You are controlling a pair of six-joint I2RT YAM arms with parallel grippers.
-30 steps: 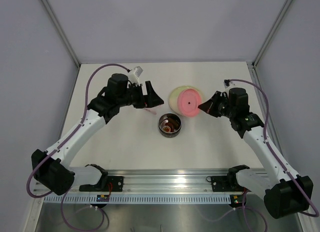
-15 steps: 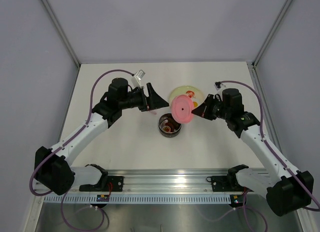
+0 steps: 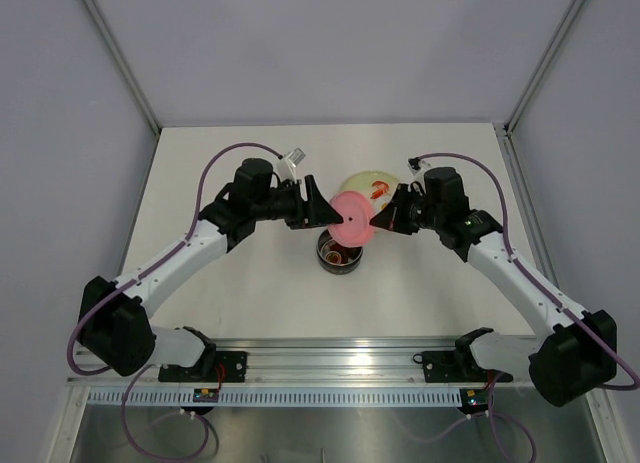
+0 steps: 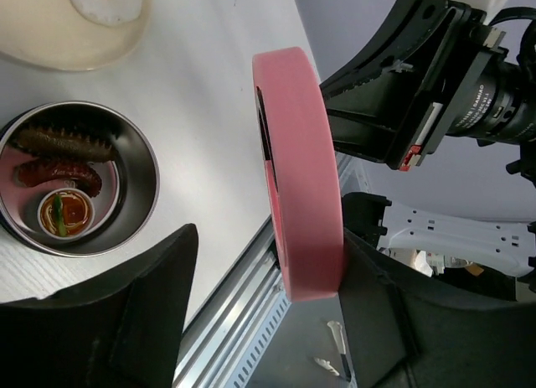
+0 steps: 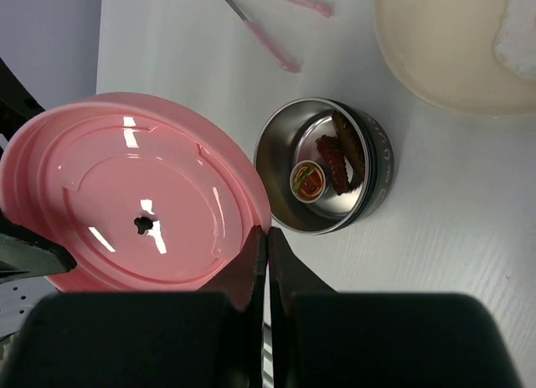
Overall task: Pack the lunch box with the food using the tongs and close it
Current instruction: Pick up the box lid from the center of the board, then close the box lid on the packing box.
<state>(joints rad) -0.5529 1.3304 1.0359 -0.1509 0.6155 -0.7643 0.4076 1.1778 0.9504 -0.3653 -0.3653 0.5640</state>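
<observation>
- From above, the round pink lid (image 3: 352,214) hid from you part of the small shiny steel bowl (image 3: 340,259) and the wide cream plate (image 3: 362,180).
- Your right wrist view cut the thin pale pink tongs (image 5: 272,44) at its top edge.
- Your left wrist view cropped the white-and-yellow fried egg (image 4: 100,6) likewise.

Pink lid (image 5: 142,212), steel bowl (image 5: 378,185), cream plate (image 5: 435,53)

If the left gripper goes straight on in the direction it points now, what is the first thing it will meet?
The pink lid, which the right gripper holds on edge by its rim. The lid stands between the open jaws of the left gripper, so contact should come almost at once, though depth is unclear.
</observation>
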